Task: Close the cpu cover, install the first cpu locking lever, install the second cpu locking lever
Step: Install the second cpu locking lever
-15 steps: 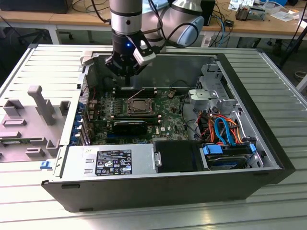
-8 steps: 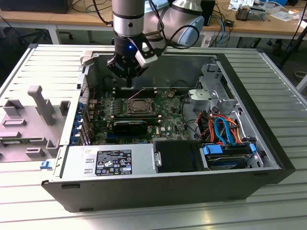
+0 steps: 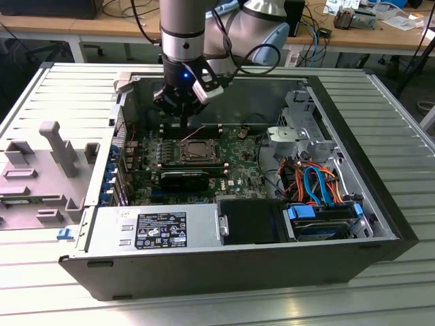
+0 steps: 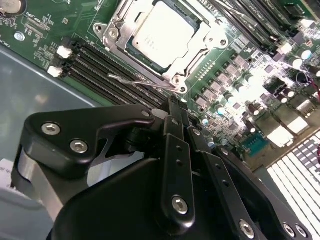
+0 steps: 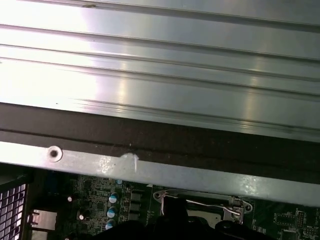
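While the gripper (image 4: 172, 107) hovers with fingers pressed together, empty, the cpu cover (image 4: 165, 37) looks thin, stiff, slippery; push its edge.

Just one thick silver and grey metal robot arm (image 3: 182, 30), straight up and down at its last part. Bent at a fat pale-blue elbow joint (image 3: 262, 27) toward the exterior view's right. Lit by a small blue light (image 3: 185, 75) low on the wrist. Ending in a black metal gripper (image 3: 182, 109), pointing down, wide at the top and thin at the tip.

Seen from close behind in the second wrist view: the same black metal gripper (image 4: 174, 107), made of flat black links (image 4: 75, 130) bolted with shiny silver screws (small round ones). Two slim black fingers (image 4: 176, 150) lying side by side, running away from the camera. Tips pressed together, with no gap to see between them.
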You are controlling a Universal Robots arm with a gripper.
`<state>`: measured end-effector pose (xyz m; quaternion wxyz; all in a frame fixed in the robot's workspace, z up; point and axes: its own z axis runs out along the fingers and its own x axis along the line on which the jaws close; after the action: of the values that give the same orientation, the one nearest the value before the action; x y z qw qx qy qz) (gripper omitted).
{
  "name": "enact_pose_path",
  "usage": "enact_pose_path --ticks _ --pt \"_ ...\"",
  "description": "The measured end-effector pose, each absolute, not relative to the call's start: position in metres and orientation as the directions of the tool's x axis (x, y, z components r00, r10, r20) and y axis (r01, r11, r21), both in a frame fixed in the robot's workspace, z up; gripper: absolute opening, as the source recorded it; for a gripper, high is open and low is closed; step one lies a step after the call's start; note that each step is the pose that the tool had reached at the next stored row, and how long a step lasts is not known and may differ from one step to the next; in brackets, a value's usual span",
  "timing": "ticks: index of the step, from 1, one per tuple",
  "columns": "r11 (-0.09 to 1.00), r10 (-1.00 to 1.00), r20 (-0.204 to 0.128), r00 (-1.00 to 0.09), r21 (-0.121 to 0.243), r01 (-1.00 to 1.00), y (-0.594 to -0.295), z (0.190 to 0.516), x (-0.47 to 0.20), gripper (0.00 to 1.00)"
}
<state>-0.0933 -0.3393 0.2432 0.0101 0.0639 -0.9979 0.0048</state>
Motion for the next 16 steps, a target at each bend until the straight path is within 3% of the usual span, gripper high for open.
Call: enact_pose_path --ticks 16 --pt "0.991 -0.132 0.021 -0.991 -0.008 -0.132 -0.33 0.215 -0.091 0.11"
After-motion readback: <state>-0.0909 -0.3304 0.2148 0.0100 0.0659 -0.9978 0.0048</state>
